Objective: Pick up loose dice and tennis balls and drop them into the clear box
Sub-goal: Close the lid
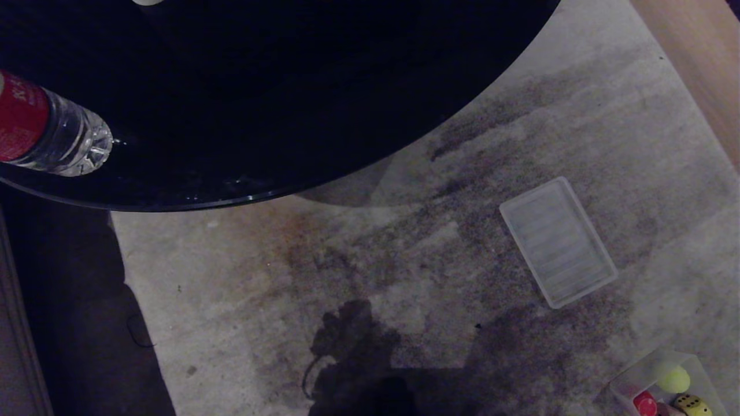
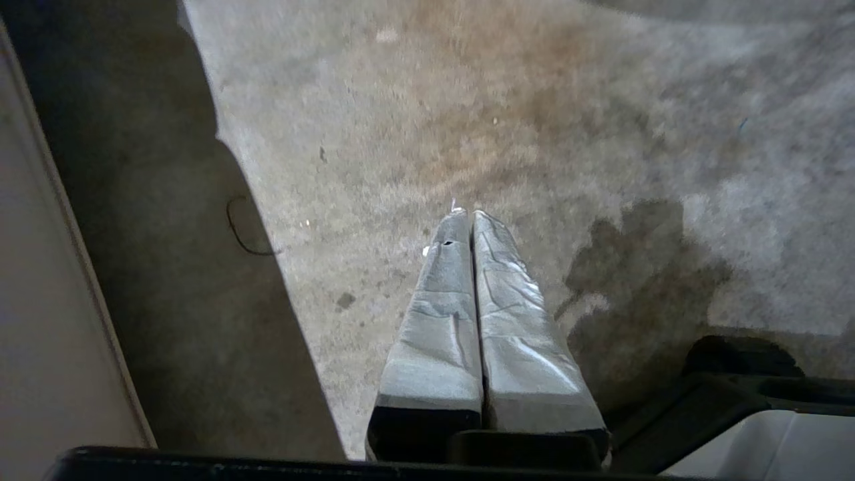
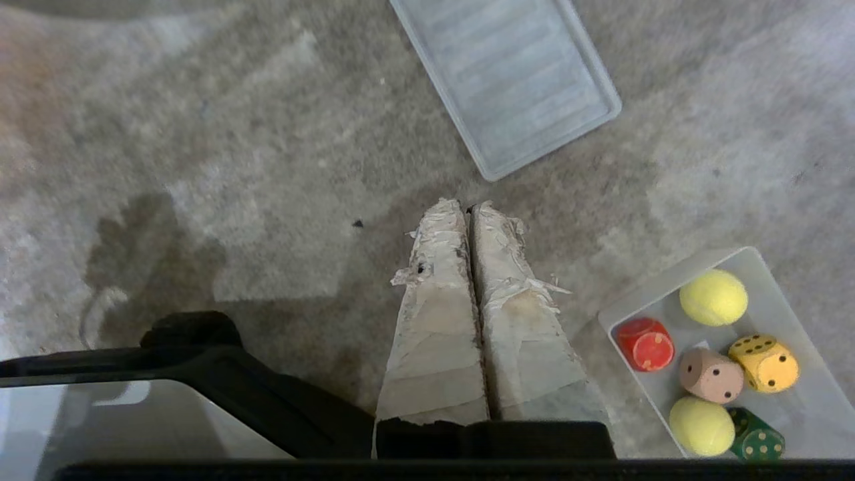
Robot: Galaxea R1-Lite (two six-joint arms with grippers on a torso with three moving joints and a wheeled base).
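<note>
right gripper (image 3: 470,208): clenched shut on nothing, hanging over our carpet (image 3: 200,133) beside the clear box (image 3: 791,294)
left gripper (image 2: 465,215): shut too, empty, parked over bare carpet
dice and tennis balls: all four dice (image 3: 711,374) and both balls (image 3: 713,296) look boxed already
risk: we reckon only bumping the box or the ribbed lid (image 3: 511,77)
room: stained carpet, black round table (image 1: 260,86) with a bottle (image 1: 52,133)

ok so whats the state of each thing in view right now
clear plastic box: upright on the carpet, holding all the pieces
two yellow-green tennis balls: inside the box
red, tan, yellow and dark green dice: inside the box
flat ribbed translucent panel: lying flat, nothing on it
left claw: shut, empty
right claw: shut, empty
</note>
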